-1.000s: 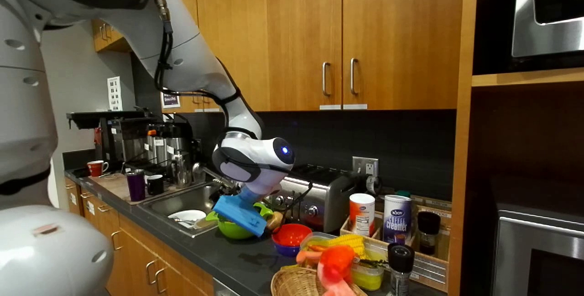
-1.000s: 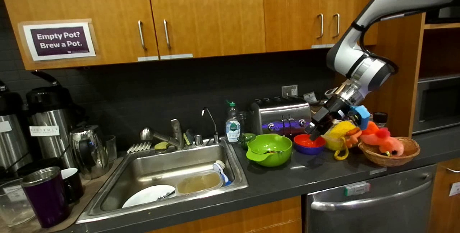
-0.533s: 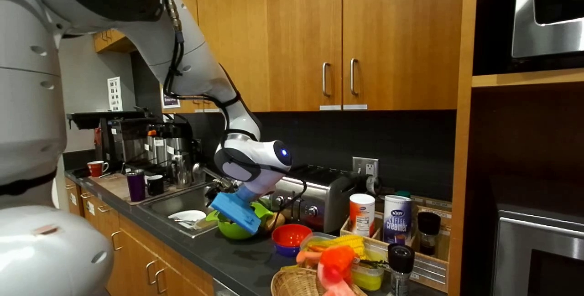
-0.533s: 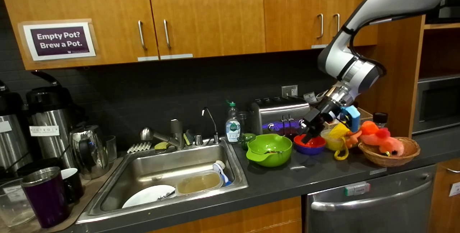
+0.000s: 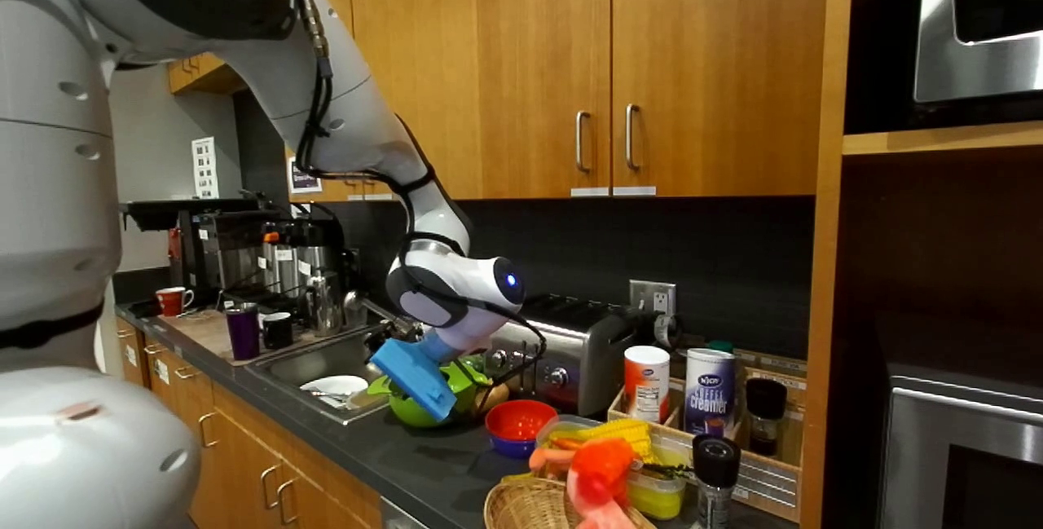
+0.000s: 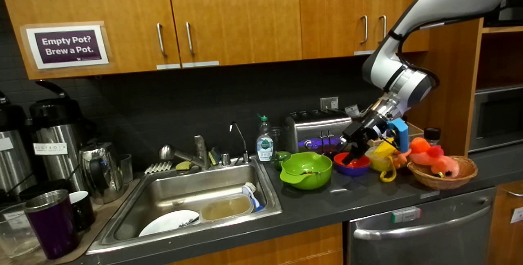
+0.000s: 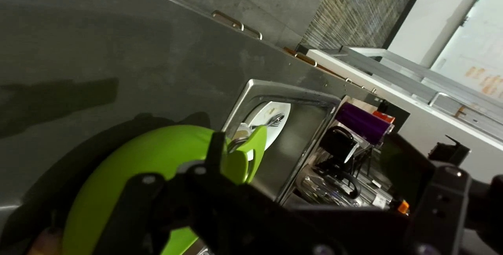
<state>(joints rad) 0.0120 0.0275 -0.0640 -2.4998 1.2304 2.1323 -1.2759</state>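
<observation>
The wrist view shows the gripper with its two black fingers set wide apart; the steel sink and a purple tumbler show through the gap. One finger overlaps the green mixing bowl in that view, just beside it; whether they touch, I cannot tell. In an exterior view the fingertips cross the mouth of the red-and-blue bowl, their height over it unclear. A blue block at the wrist covers the fingers and part of the green mixing bowl in an exterior view.

The green mixing bowl stands on the dark countertop, between the sink's rim and the red-and-blue bowl, with a strip of counter running from it to the front edge. A steel toaster stands close behind both bowls. On the side away from the sink, a clear tub and a wicker basket crowd the counter. Overhead, wooden cabinets end well above the gripper.
</observation>
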